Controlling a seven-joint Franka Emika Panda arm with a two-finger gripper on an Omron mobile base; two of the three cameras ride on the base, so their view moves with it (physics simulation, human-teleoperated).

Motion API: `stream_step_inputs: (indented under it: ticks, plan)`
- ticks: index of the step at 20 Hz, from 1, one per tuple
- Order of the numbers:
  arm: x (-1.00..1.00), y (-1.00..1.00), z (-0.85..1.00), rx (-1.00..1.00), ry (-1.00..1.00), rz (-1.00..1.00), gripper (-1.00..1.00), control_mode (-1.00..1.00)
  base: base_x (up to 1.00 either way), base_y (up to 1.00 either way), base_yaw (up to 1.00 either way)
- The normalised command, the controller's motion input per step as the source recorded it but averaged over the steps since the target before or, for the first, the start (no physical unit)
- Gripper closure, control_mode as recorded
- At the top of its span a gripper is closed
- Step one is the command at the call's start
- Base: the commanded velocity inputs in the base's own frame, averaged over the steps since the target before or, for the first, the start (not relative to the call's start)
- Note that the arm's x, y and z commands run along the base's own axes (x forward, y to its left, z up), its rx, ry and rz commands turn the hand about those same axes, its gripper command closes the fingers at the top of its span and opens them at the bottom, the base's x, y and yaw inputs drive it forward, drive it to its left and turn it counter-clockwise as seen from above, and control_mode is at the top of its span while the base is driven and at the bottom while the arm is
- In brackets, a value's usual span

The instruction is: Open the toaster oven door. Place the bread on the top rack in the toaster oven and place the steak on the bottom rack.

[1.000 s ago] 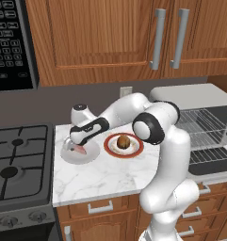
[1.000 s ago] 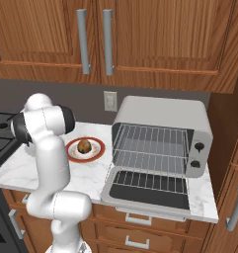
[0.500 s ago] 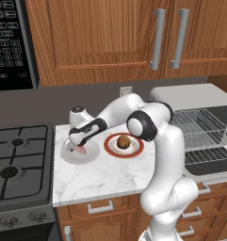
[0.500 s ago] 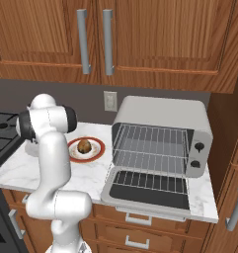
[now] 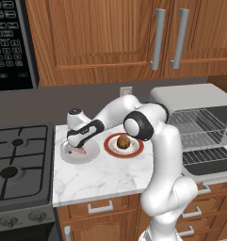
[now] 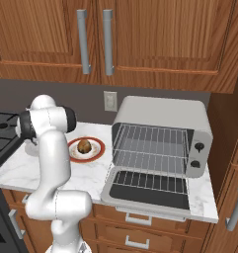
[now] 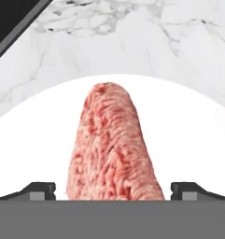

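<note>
I see my end effector [image 7: 112, 189] with its jaws wide apart, one on each side of the steak [image 7: 114, 147], which lies on a white plate [image 7: 34, 149]. Beyond it, on the marble tabletop [image 5: 93, 176], the bread [image 5: 124, 140] sits on a red-rimmed plate [image 5: 135, 151]. Farther right the toaster oven [image 6: 162, 138] stands with the toaster oven door [image 6: 145, 190] folded down.

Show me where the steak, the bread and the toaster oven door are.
steak [image 7: 114, 144]: hand view, middle of the pink slab.
bread [image 5: 124, 140]: left base view, top of the roll.
toaster oven door [image 6: 147, 193]: right base view, dark glass of the lowered panel.

Even, bright rendered light; soft shadows; perhaps slight close-up softness
</note>
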Motion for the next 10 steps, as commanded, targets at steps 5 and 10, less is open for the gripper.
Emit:
stream_step_inputs:
  ticks: [5,10]
  plan:
    - [-0.02,0.0,-0.03,0.0,0.01,0.0,1.0,-1.0,0.0,0.0,0.0]
    - [-0.21,-0.09,0.07,0.0,0.08,0.04,1.0,-1.0,0.0,0.0,0.0]
